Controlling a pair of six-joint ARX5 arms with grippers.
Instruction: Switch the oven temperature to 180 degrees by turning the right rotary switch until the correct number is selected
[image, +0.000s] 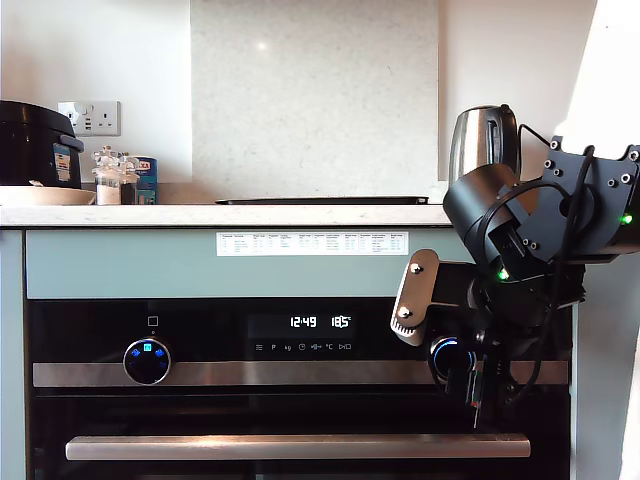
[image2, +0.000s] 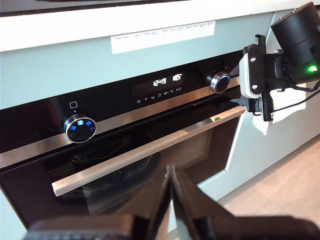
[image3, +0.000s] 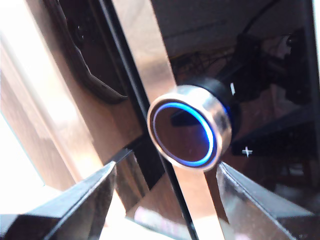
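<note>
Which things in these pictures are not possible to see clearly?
- Exterior view: my second gripper hides most of the right rotary switch.
- Display: digits blurred in the first wrist view.
- White label: print too small.
- Second wrist view: fingers cut off by the edge.

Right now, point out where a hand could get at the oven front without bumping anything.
Free: the steel strip between the icon knob and the display, and the bar handle below it. Crowded: around the right rotary switch, where my second gripper has open fingers flanking it.
</note>
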